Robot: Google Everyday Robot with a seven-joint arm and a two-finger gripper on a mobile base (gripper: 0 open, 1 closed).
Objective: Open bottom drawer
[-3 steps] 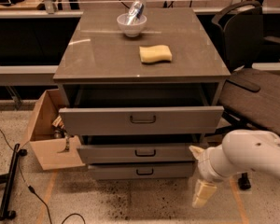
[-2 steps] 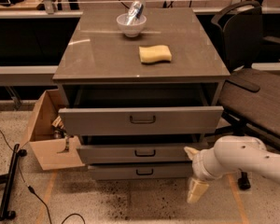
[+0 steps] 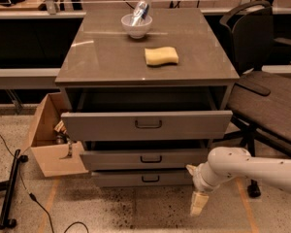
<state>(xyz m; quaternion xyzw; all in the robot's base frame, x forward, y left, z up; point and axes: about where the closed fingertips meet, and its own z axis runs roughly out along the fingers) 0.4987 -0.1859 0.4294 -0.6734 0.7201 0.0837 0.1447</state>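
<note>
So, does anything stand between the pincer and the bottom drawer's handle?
Nothing visible does. The pincer hangs low by the right end of the bottom drawer, pointing at the floor; the handle lies to its left. The middle drawer and top drawer jut out above.

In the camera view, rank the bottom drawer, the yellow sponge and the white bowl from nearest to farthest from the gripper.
The gripper hangs low at the cabinet's front right.
1. bottom drawer: just to its left, lowest of three.
2. yellow sponge: on the cabinet top, right of middle.
3. white bowl: near the top's back edge.
</note>
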